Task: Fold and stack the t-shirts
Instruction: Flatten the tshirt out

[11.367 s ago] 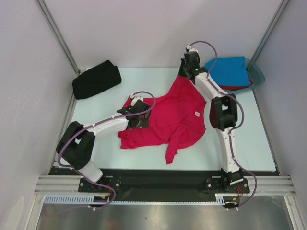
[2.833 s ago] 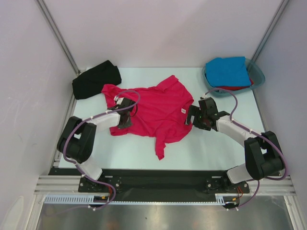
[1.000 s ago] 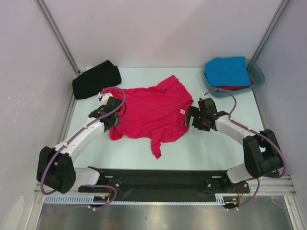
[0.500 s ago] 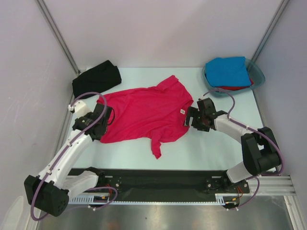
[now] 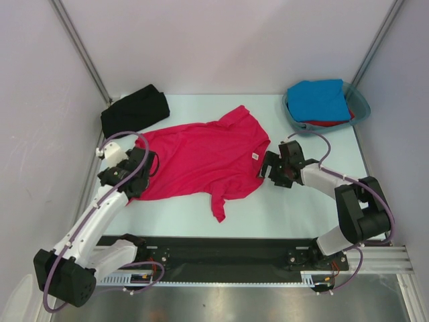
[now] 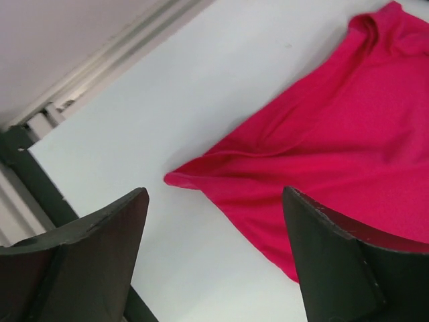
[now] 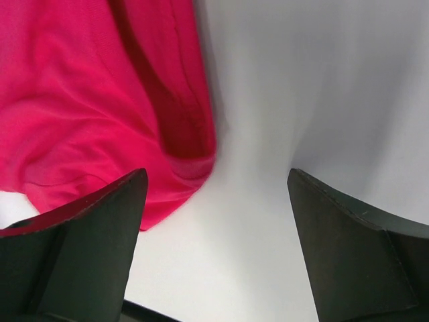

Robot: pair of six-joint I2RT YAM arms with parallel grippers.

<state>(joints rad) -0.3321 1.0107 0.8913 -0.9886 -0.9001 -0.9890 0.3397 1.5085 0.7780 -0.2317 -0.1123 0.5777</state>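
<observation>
While left claw gapes, crimson-pink t-shirt corner beneath.

Robot lab cell; bare white walls; aluminium frame rail along pale table edge

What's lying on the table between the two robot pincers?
The crimson-pink t-shirt lies spread out between the left pincer and the right pincer; the top view shows it.
</observation>
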